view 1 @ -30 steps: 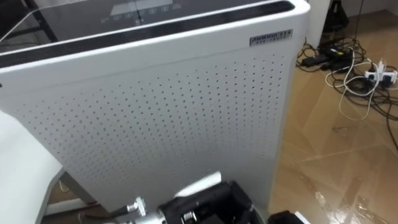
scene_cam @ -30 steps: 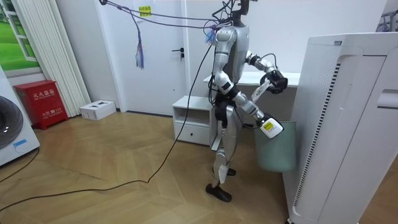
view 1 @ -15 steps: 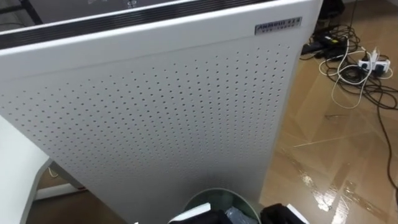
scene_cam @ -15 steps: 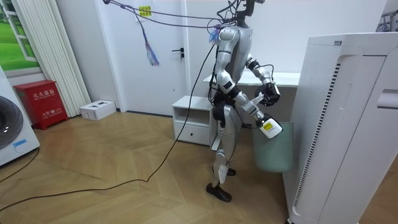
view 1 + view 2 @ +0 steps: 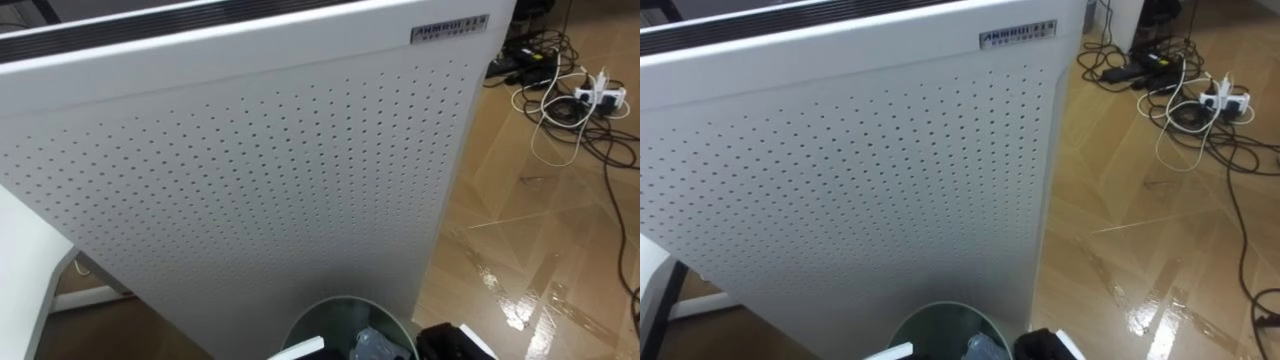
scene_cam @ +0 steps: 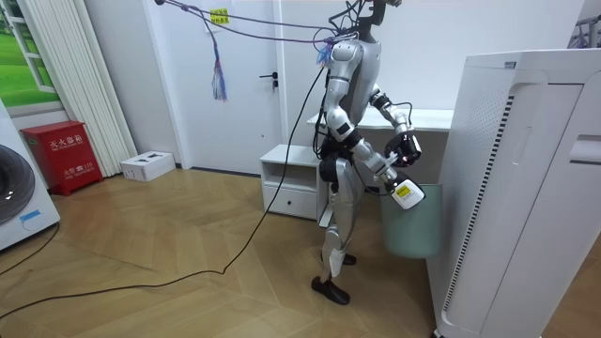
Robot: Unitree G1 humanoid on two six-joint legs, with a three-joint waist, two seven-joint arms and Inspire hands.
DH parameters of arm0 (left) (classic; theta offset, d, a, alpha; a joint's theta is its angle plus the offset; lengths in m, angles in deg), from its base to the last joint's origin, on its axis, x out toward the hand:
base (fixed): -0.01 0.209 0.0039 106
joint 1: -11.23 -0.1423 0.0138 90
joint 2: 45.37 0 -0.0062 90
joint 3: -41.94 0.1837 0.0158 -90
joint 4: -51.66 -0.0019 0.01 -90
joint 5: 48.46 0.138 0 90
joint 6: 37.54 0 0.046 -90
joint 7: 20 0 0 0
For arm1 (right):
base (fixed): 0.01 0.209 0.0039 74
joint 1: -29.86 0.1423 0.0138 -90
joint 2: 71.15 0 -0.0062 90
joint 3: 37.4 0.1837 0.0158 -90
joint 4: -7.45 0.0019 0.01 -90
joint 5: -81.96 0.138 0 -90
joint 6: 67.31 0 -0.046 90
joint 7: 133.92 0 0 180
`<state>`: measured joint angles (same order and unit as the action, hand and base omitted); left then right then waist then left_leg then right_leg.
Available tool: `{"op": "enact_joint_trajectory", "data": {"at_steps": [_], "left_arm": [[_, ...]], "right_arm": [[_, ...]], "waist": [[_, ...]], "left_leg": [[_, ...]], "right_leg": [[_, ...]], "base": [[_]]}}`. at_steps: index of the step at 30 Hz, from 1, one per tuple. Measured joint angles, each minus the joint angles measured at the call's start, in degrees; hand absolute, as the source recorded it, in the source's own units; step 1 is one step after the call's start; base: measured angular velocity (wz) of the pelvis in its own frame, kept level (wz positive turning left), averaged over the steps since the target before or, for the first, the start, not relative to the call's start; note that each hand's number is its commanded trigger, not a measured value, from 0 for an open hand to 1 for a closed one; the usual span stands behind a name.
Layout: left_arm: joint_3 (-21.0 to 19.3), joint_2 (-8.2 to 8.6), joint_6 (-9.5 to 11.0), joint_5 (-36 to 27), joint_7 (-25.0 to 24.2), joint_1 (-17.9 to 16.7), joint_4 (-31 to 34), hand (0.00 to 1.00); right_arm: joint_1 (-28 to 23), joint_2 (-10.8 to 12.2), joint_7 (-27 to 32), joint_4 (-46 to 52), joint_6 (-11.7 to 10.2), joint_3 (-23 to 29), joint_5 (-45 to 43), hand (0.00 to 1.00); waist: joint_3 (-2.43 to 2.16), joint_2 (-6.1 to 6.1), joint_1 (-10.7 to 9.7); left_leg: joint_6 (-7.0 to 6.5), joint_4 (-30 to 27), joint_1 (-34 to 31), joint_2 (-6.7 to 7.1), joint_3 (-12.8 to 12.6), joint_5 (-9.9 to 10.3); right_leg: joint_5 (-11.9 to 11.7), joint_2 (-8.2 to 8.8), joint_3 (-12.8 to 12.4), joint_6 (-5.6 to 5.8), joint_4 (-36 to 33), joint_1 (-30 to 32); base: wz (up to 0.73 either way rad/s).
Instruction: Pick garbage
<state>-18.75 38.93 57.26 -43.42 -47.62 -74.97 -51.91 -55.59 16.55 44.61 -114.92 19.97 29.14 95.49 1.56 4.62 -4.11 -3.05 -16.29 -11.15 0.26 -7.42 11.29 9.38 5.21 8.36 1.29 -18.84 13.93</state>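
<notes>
- Garbage [image 5: 372, 346]: lies inside the bin [image 5: 345, 301], at the bottom edge of the eye views, just left of the right hand [image 5: 443, 344].
- Right hand: shows as a dark sliver over the bin's right rim. I cannot tell whether it touches the garbage.
- Its fingers are cut off by the frame edge, so I cannot tell if they are straight, curled or gripping.
- Room view: the right hand [image 6: 405, 192] hangs just above the top rim of the bin [image 6: 413, 225], its back toward the camera. Its fingers are not readable there either.
- Left hand [image 6: 410, 146]: lowered to about waist height, above the right hand and over the bin's left rim. I cannot tell its grip.
- White strip [image 5: 296, 349]: at the bin's left rim, apart from the garbage. It is part of the left hand.
- Purifier [image 5: 250, 170]: tall, white, with a perforated face. It stands directly behind the bin and walls off the space ahead.
- Table [image 5: 20, 265]: a white edge at lower left, beside the purifier.
- Cables [image 5: 570, 100]: tangled on the wooden floor [image 5: 540, 230] at upper right, well apart from the bin.
- Stance: the robot stands upright between a low white cabinet [image 6: 291, 178] and the purifier, facing the bin.
- Garbage appearance: a crumpled, pale, translucent lump against the bin's dark green inside. Only its upper part is in frame.
</notes>
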Motion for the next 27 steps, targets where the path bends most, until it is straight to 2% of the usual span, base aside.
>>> {"op": "enact_joint_trajectory", "data": {"at_steps": [5, 9, 12, 16, 17, 18, 19, 20, 27], "left_arm": [[-0.05, 1.30, 0.60, 2.04, 2.34, 0.13, -1.27, 1.00], [-0.07, 1.39, 0.77, 2.04, 4.22, 0.15, -1.52, 1.00], [-0.20, 1.72, 1.71, 2.03, 5.22, 0.15, -2.41, 1.00], [-1.61, 3.43, 1.93, 2.04, 6.86, 0.15, -3.35, 1.00], [-1.88, 3.60, 2.15, 2.04, 7.37, 0.16, -3.35, 0.97], [-2.10, 3.69, 2.26, 2.04, 7.41, 0.16, -3.35, 0.86], [-2.27, 3.76, 2.36, 2.04, 7.74, 0.24, -3.35, 0.52], [-2.27, 3.82, 2.43, 2.04, 8.17, 0.27, -3.35, 0.00], [-2.86, 4.73, 2.82, 2.03, 10.65, 0.26, -3.34, 0.00]], "right_arm": [[0.00, 0.08, -0.20, 0.00, -1.22, 0.03, -0.03, 1.00], [0.00, 0.13, -0.52, 0.00, -1.57, 0.03, -0.03, 1.00], [0.00, 0.43, -0.44, 0.00, -1.59, 0.02, -0.03, 1.00], [0.00, 0.92, -0.42, -0.11, -1.60, 0.04, -0.03, 1.00], [0.00, 0.97, -0.42, -0.17, -1.60, 0.04, -0.03, 1.00], [0.00, 1.05, -0.42, -0.19, -1.60, 0.04, -0.03, 1.00], [0.00, 1.19, -0.42, -0.25, -1.60, 0.04, -0.03, 1.00], [0.00, 1.28, -0.45, -0.26, -1.60, 0.04, -0.03, 1.00], [-0.02, 1.32, -0.54, -0.61, -1.61, 0.05, -0.10, 1.00]], "waist": [[0.00, -0.01, -0.04], [0.00, -0.01, -0.03], [0.01, -0.01, 0.02], [0.02, -0.02, 0.26], [0.02, -0.03, 0.33], [0.02, -0.02, 0.34], [0.02, -0.02, 0.45], [0.02, -0.02, 0.59], [0.02, -0.03, 1.29]], "left_leg": [[0.01, -0.16, -0.09, -0.15, -0.30, 0.00], [0.08, -0.19, -0.15, -0.31, -0.35, -0.04], [0.13, -0.23, -0.22, -0.38, -0.36, -0.07], [0.13, -0.23, -0.33, -0.37, -0.48, -0.07], [0.13, -0.23, -0.33, -0.37, -0.48, -0.07], [0.13, -0.23, -0.34, -0.37, -0.48, -0.07], [0.13, -0.23, -0.35, -0.38, -0.48, -0.07], [0.13, -0.23, -0.36, -0.38, -0.48, -0.07], [0.14, -0.33, -0.42, -0.37, -0.45, -0.07]], "right_leg": [[-0.07, -0.01, 0.16, -0.11, -0.08, 0.02], [-0.13, -0.14, 0.26, -0.22, -0.07, 0.00], [-0.15, -0.20, 0.30, -0.24, -0.06, 0.00], [-0.14, -0.21, 0.13, -0.24, -0.06, 0.18], [-0.14, -0.21, 0.15, -0.24, -0.06, 0.18], [-0.14, -0.21, 0.16, -0.24, -0.06, 0.18], [-0.14, -0.21, 0.18, -0.24, -0.04, 0.19], [-0.14, -0.21, 0.18, -0.24, -0.04, 0.19], [-0.14, -0.17, 0.38, -0.25, -0.07, 0.13]], "base": [[0.00], [0.00], [0.00], [0.00], [0.00], [0.00], [0.00], [0.00], [0.01]]}}
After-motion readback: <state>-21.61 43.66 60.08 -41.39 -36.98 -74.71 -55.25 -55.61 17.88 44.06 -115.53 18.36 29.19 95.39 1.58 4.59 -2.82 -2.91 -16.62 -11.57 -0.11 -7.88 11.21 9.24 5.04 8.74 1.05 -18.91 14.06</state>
